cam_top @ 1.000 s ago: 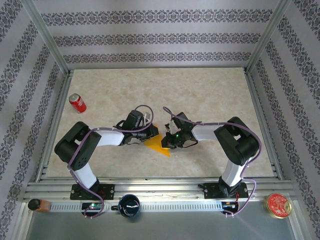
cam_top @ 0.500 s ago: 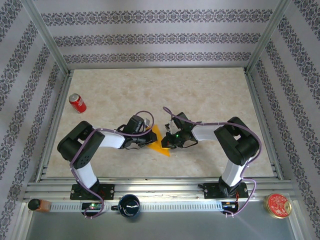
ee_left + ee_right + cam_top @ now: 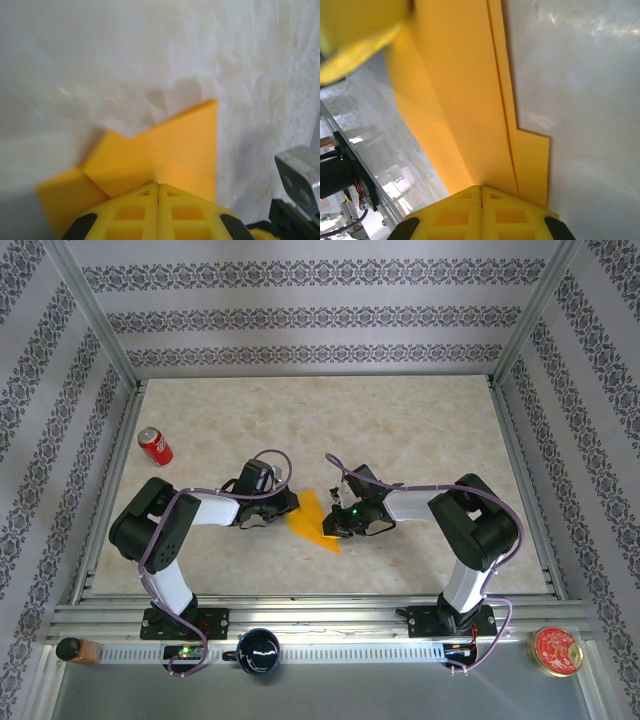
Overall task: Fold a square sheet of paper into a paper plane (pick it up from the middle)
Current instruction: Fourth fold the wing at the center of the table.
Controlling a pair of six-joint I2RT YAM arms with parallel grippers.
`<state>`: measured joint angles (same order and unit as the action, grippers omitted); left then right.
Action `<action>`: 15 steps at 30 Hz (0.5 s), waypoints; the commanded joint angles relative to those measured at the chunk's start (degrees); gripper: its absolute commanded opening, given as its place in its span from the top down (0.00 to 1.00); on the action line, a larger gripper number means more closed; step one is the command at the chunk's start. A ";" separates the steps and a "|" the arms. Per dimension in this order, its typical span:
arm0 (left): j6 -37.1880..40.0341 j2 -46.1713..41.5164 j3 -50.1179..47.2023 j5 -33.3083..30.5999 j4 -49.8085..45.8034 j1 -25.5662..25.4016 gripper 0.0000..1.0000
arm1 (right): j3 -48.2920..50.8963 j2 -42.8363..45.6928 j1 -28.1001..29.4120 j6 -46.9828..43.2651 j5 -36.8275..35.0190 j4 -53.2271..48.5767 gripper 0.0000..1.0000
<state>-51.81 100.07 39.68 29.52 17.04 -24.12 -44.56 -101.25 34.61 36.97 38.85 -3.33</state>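
At frame centre, we see the left gripper and right gripper clenched, tips on the folded orange-yellow paper.

We see the paper plane as thin, matt orange-yellow paper, smooth between sharp creases. Under it, the bench looks like pale marbled laminate with a soft sheen. The left pincer and right pincer are matt yellow plastic, moulded in a grid. The soda can is glossy red metal.
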 commanded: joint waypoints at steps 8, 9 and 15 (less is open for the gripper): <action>6.65 1.01 4.82 -3.14 -10.38 7.37 0.93 | 3.30 -1.89 -0.50 -2.21 -6.51 -8.97 1.00; 7.15 0.83 5.52 -2.78 -11.34 7.49 0.93 | 3.33 -1.76 -0.44 -2.17 -6.59 -8.84 1.00; 6.17 -3.27 5.85 -0.79 -12.47 7.05 0.90 | 3.00 -1.49 -0.49 -1.73 -6.42 -8.53 1.00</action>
<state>-46.65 99.92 45.04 28.14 7.51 -17.15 -44.34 -100.95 34.61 36.01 38.83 -3.46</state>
